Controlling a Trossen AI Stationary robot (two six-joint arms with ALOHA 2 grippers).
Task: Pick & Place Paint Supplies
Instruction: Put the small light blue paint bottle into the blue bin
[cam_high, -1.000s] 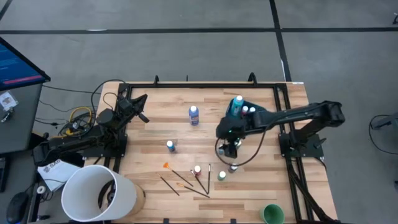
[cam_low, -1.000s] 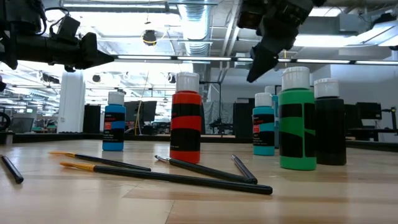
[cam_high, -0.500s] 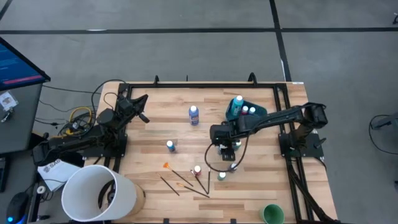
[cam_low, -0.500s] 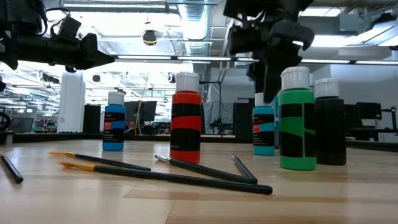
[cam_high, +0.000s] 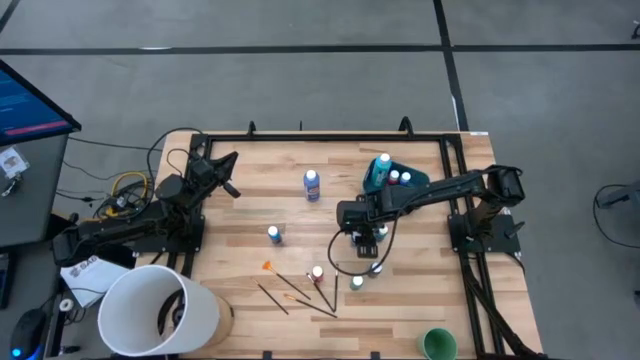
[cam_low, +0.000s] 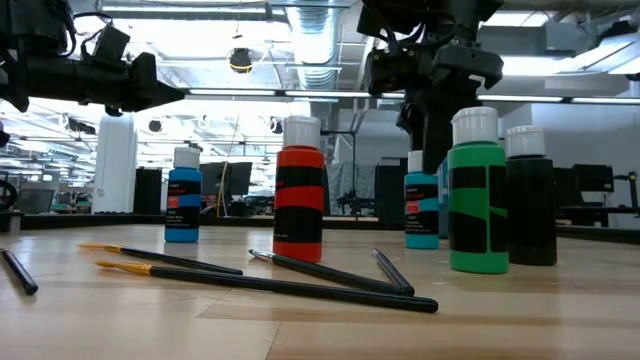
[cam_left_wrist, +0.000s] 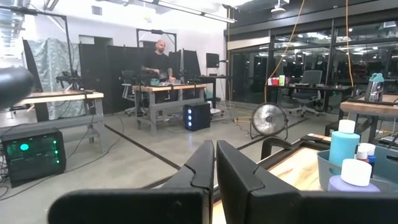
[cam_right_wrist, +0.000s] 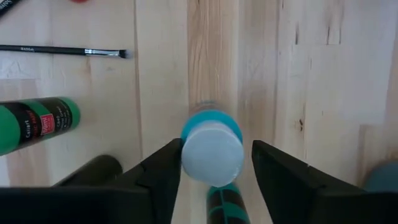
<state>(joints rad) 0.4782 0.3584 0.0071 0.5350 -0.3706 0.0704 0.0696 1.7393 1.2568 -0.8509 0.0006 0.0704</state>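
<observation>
four bottles (cam_low: 300, 190), three brushes (cam_low: 280, 285)

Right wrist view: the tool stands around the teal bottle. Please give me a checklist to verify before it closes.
1. Teal bottle between the fingers of the right tool: ok.
2. Teal bottle upright: ok.
3. Teal bottle centred in the gap: not ok, it sits nearer one finger.
4. Dark bottle clear of that finger: cannot tell.
5. Green bottle clear of the fingers: ok.
6. Left tool far from the bottles: ok.
</observation>
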